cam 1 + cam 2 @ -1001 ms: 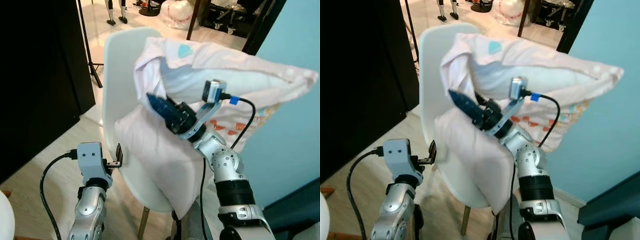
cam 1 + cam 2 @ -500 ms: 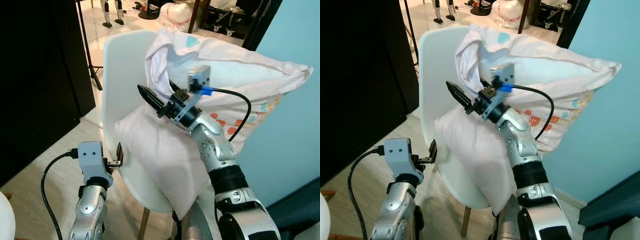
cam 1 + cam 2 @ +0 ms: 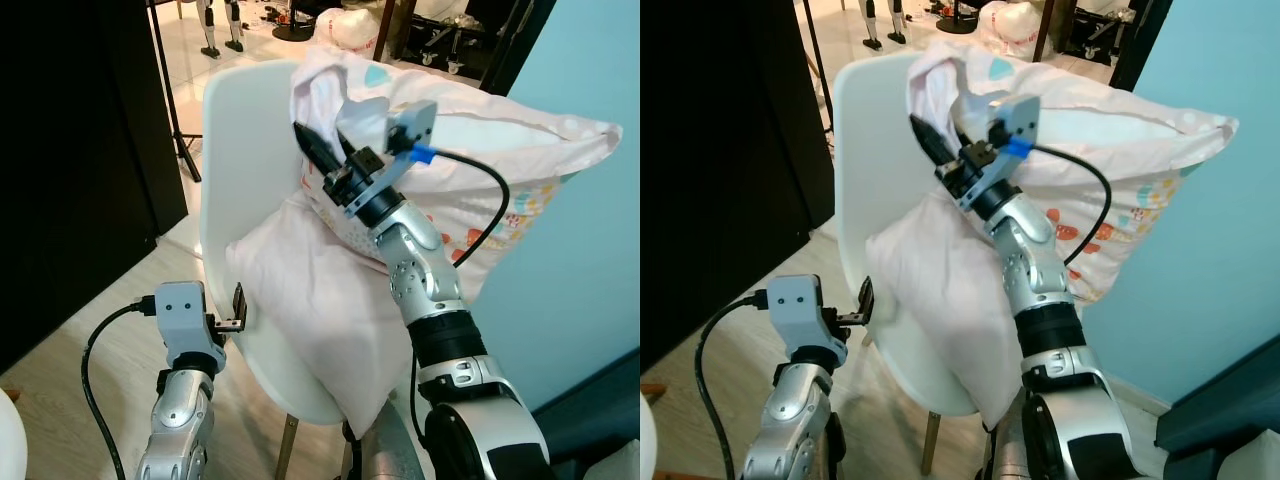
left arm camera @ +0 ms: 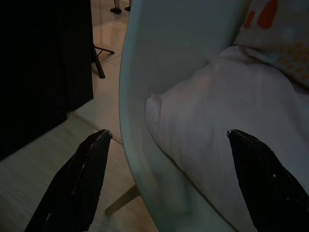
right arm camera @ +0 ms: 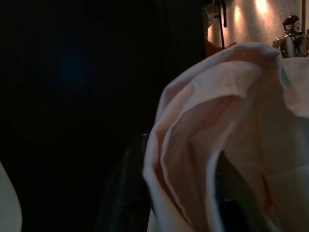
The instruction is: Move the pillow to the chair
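Observation:
A white pillow (image 3: 330,310) with coloured prints lies slumped over the seat and back of a white shell chair (image 3: 240,130); its far corner sticks out to the right. My right gripper (image 3: 312,148) is raised at the pillow's upper left edge, open around a fold of its fabric (image 5: 193,145), with dark fingers (image 5: 130,193) on either side of the fold. Down at the chair's front left edge my left gripper (image 4: 166,133) stands open, its fingers (image 4: 87,174) apart and nothing held between them.
A black panel (image 3: 70,150) stands close on the left, a teal wall (image 3: 590,250) on the right. Tripod legs (image 3: 180,130) and clutter stand on the tiled floor behind the chair. A cable (image 3: 100,380) hangs from the left wrist.
My right gripper has climbed from the pillow's left middle to its upper left edge and now has a fold of fabric between its fingers. The left arm has stayed put.

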You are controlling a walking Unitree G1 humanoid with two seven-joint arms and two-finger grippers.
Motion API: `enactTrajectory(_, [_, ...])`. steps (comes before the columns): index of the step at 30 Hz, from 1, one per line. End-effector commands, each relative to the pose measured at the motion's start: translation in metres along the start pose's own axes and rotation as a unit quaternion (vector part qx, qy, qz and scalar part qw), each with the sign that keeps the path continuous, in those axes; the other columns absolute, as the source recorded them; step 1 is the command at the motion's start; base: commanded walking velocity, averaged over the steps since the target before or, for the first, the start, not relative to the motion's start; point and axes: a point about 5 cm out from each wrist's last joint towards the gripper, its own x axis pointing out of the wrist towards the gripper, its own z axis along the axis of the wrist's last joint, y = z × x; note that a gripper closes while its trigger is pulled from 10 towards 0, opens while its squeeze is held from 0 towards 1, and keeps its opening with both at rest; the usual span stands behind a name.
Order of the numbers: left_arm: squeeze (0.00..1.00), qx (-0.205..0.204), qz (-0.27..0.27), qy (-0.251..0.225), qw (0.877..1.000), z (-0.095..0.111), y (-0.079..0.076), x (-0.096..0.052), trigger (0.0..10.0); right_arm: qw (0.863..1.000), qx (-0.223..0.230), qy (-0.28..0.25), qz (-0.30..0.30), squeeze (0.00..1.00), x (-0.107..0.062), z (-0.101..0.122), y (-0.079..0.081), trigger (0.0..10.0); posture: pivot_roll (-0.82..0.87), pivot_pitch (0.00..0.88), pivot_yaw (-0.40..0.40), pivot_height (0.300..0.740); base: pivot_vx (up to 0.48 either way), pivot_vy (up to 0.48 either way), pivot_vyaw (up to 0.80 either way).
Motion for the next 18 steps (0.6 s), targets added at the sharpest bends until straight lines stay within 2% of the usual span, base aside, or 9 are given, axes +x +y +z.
enactTrajectory(1, [0.00,0.000,0.000,0.006,1.000,-0.004,-0.001,0.000,10.0,1.000,0.007,0.001,-0.009,1.00,0.000,0.000,-0.003,10.0,0.01,0.088,-0.109,0.553,0.000,0.000,0.00])
enactTrajectory(9, [0.00,0.000,0.000,0.007,1.000,-0.004,-0.001,-0.001,10.0,1.000,0.015,-0.019,-0.009,1.00,0.000,0.010,-0.009,10.0,0.01,0.091,-0.108,0.553,0.000,0.000,0.00])
enactTrajectory(10, [0.00,0.000,0.000,0.007,1.000,-0.004,0.000,0.000,10.0,1.000,-0.015,-0.015,0.005,1.00,0.001,0.012,-0.006,10.0,0.01,0.093,-0.108,0.553,0.000,0.000,0.00])
enactTrajectory(11, [0.00,0.000,0.000,0.007,1.000,-0.004,0.000,0.000,10.0,1.000,-0.015,-0.015,0.005,1.00,0.001,0.012,-0.006,10.0,0.01,0.093,-0.108,0.553,0.000,0.000,0.00])
enactTrajectory(14, [0.00,0.000,0.001,0.006,1.000,-0.003,0.000,0.000,10.0,0.994,-0.106,0.002,0.033,1.00,0.004,0.016,0.000,10.0,0.01,0.095,-0.109,0.553,0.000,0.000,0.00])
enactTrajectory(18, [0.00,-0.001,0.002,0.006,1.000,-0.003,0.000,0.000,10.0,0.992,-0.122,0.000,0.029,1.00,0.005,0.017,0.000,10.0,0.01,0.095,-0.111,0.553,0.000,0.000,0.00])
